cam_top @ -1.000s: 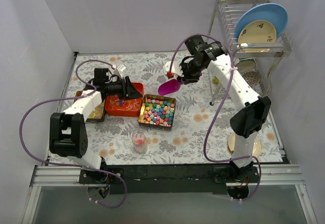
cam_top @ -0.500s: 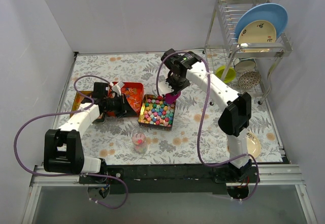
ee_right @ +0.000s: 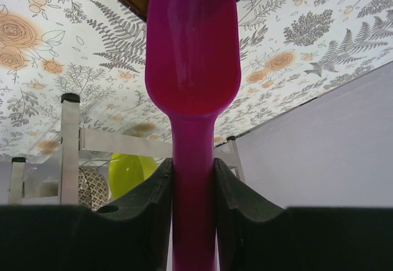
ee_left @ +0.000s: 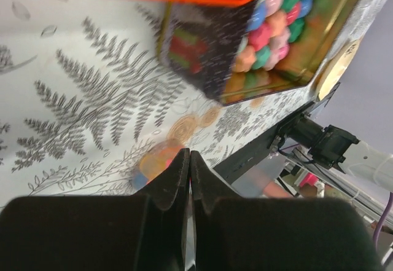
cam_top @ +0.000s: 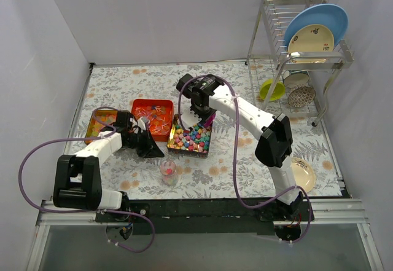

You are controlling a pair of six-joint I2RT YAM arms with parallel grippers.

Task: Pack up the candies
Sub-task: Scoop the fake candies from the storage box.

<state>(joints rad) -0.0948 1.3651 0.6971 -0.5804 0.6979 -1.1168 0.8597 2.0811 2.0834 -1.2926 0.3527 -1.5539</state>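
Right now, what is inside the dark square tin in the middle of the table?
Pastel candies fill the tin: pink, blue, yellow, green. The right tool, holding the purple scoop, covers its far edge.

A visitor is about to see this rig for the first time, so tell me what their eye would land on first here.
The tin heaped with pastel candies at the middle of the table stands out first, with the right gripper clamping a magenta scoop at its far edge. Next comes the big blue plate standing in the dish rack at the far right.
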